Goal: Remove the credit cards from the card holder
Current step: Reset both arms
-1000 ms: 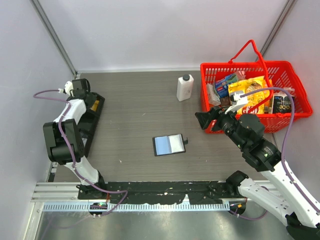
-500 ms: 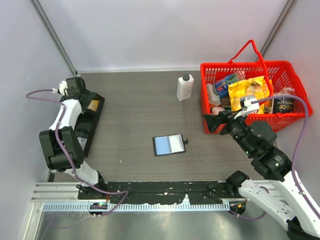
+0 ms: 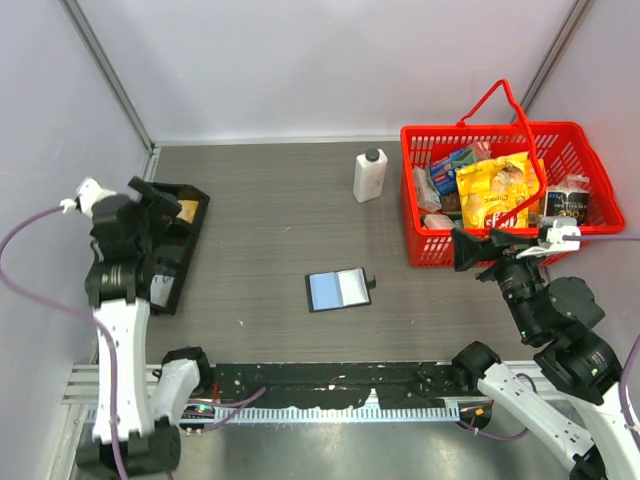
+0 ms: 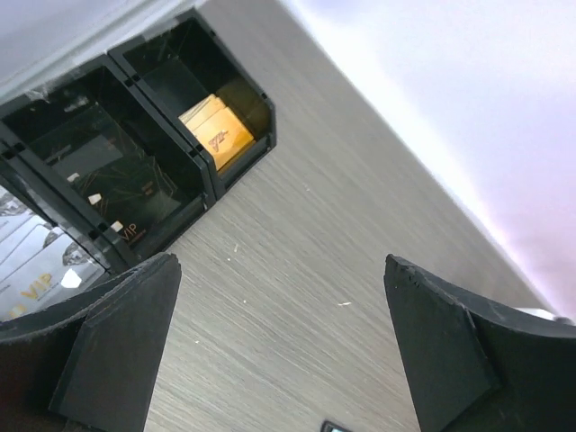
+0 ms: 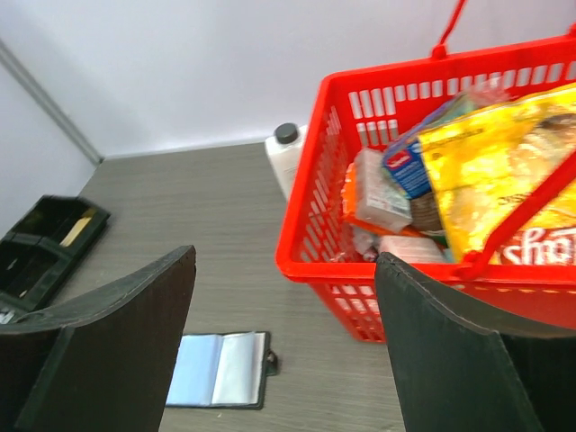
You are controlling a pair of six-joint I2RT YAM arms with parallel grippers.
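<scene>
One open card holder mid-table, red basket right, black tray left

"VIP" is printed on 2 cards in the black tray

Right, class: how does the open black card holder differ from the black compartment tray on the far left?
The card holder is smaller than the compartment tray. The card holder lies open and flat, showing light blue cards; the tray is a walled box split into compartments, one holding a yellowish-orange card. The card holder lies centrally; the tray sits far left. Both are black.
</scene>
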